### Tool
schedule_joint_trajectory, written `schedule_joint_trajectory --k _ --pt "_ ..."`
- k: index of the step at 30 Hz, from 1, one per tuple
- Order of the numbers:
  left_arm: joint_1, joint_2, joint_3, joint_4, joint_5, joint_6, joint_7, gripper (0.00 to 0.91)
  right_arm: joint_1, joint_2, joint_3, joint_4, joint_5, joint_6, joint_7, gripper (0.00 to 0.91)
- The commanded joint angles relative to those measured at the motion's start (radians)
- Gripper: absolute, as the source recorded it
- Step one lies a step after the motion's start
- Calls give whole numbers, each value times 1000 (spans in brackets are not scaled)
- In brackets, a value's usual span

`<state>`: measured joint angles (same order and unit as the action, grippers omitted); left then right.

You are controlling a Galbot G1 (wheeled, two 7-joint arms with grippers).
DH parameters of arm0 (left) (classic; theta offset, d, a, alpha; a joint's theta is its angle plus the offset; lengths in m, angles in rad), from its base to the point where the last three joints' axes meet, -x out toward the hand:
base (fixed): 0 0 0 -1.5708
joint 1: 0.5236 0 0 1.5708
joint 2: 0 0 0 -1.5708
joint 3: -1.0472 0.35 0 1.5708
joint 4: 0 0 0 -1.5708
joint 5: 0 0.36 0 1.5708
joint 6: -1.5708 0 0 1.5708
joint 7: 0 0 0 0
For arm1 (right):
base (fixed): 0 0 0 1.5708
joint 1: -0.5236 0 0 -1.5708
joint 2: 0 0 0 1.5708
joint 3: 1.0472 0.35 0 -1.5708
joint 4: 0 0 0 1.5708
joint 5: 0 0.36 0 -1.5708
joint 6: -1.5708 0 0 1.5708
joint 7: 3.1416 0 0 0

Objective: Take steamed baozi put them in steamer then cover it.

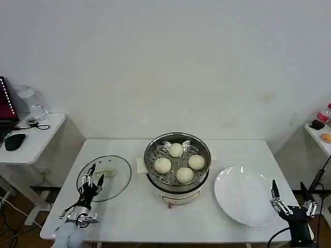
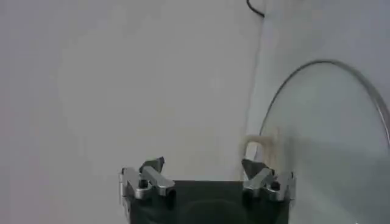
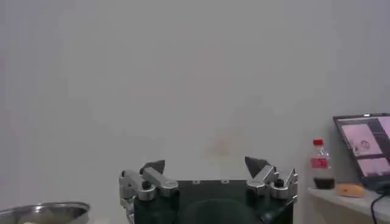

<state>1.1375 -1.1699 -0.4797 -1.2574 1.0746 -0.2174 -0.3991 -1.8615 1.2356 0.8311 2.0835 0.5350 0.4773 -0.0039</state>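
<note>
With 4 off-white round baozi (image 1: 179,164) sitting in the shiny round steel steamer (image 1: 177,167), the wide-jawed left gripper (image 1: 94,173), hovering at the round clear glass cover's (image 1: 115,178) 8 o'clock edge, is needing to straddle its pale oblong handle (image 1: 105,173) squarely, while the right gripper (image 1: 287,193) is idling wide-jawed at the white round plate's (image 1: 238,199) 4 o'clock.

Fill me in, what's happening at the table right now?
All four steamed baozi sit on the perforated tray inside the steamer at the middle of the table. The cover lies flat on the table to the steamer's left, not yet on the pot. The left gripper is open over the cover's near edge, close to its handle, holding nothing. The right gripper is open and empty near the table's right edge, beside the bare white plate.
</note>
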Motion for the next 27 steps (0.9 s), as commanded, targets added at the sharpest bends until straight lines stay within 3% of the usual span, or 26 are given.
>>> schedule_joint_trajectory --k 1,24,25,26,27 --pt "-56 1 12 75 6 21 -7 907 -8 6 0 6 -5 2 -1 907" --pt "-243 -10 62 209 3 27 5 907 -33 44 -11 8 -35 20 -9 907" --pt "-240 -10 61 207 3 26 8 856 -33 45 -11 8 -35 21 -8 907" --pt "-235 -9 61 204 3 25 13 625 -33 45 -11 7 -34 22 -8 907" --pt "-231 -9 61 203 3 24 16 514 -33 45 -11 7 -34 22 -8 907"
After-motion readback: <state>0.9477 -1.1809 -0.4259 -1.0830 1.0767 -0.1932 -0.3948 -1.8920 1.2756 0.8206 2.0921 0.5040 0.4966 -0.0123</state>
